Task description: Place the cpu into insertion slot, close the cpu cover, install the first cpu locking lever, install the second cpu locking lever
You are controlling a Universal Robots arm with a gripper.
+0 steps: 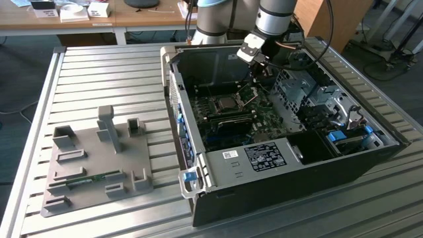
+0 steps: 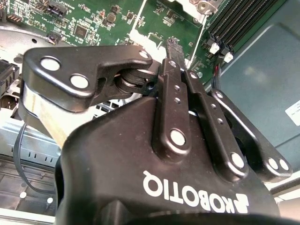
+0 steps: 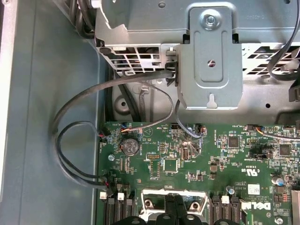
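In the exterior view the open computer case [image 1: 278, 163] lies on a slatted table with the green motherboard [image 1: 264, 116] facing up. The cpu [image 1: 224, 103], a silver-grey square, sits in the insertion slot with the silver cpu cover [image 1: 213, 110] framing it; how flat the cover lies I cannot tell. A thin locking lever [image 1: 248, 94] slants up from the socket's side. My gripper [image 1: 262, 70] hangs just above the lever's upper end, shut. In both wrist views its fingertips [image 2: 171, 47] [image 3: 176, 208] are pressed together over the socket's silver rim [image 3: 157, 196].
A grey fixture plate [image 1: 99, 163] with a green memory stick [image 1: 86, 181] lies at the exterior view's left. A metal drive cage [image 1: 310, 89] and a bracket [image 3: 211, 56] stand beside the board. Black cables [image 3: 79, 122] loop by the case wall. Memory slots [image 2: 234, 23] run beside the socket.
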